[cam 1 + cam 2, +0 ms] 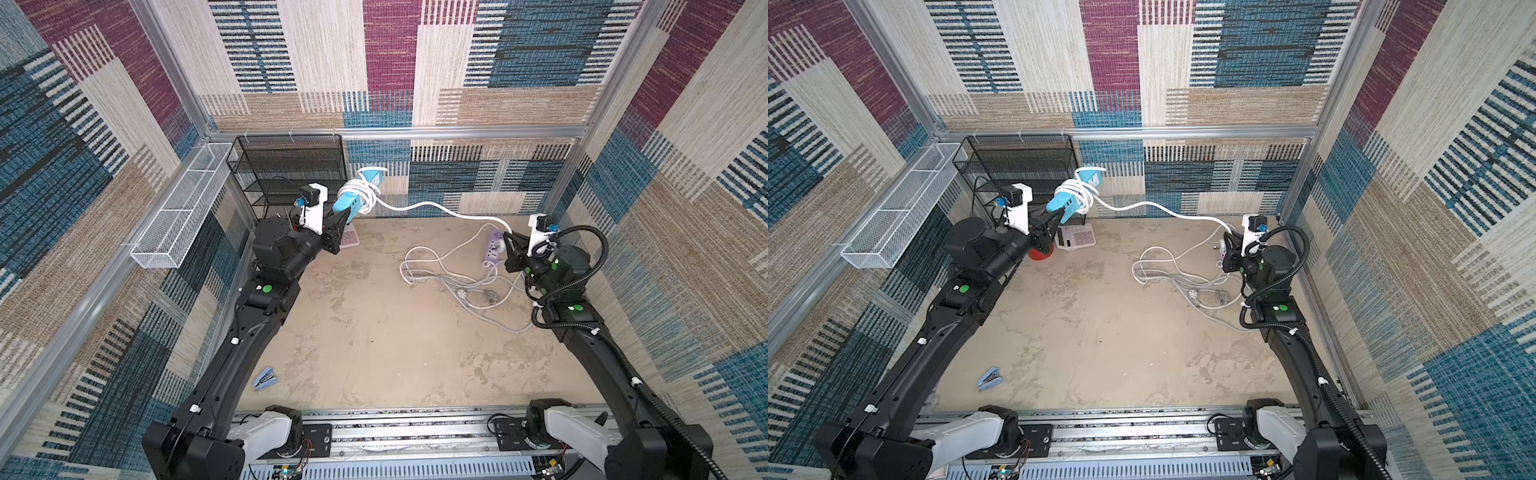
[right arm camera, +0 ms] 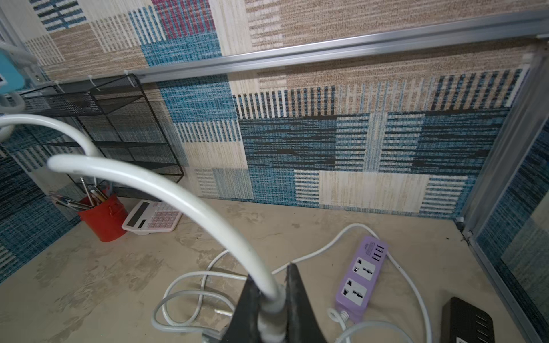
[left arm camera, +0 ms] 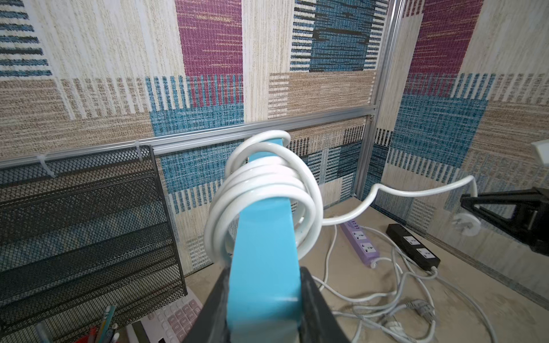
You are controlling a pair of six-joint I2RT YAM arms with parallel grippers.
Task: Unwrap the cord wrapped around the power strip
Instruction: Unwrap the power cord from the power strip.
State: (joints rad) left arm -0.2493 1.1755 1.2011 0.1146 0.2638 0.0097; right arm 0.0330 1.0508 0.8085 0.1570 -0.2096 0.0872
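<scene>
Closest to the lens in the left wrist view, the left gripper (image 3: 264, 280) has its jaws pressed onto one end of the blue power strip (image 3: 264, 237), which fills the bottom centre of that frame and runs away toward the back wall (image 3: 208, 104); in both top views the strip (image 1: 348, 202) hangs in the air at upper centre-left, clear of the table (image 1: 374, 332), its long axis slanting from the jaws up and to the right; the white cord (image 3: 267, 181) rings the strip's middle in several loose turns, with one more near the far tip; from the right side of the coils the free length sags and rises across the frame to the right gripper (image 2: 271, 280), whose jaws pinch the cord at the ribbed neck just behind the plug (image 3: 465, 224); in a top view that gripper (image 1: 508, 243) sits at mid right, well apart from the strip and lower in the frame; so the cord leaves the strip roughly crosswise to its long axis, and the right arm alone has the free end; I judge that the coming move turns on carrying that end around the axis while the left arm holds the strip steady; a purple power strip (image 2: 362, 276) and loose cords (image 1: 440, 274) lie on the table under the span and could snag a low pass.
</scene>
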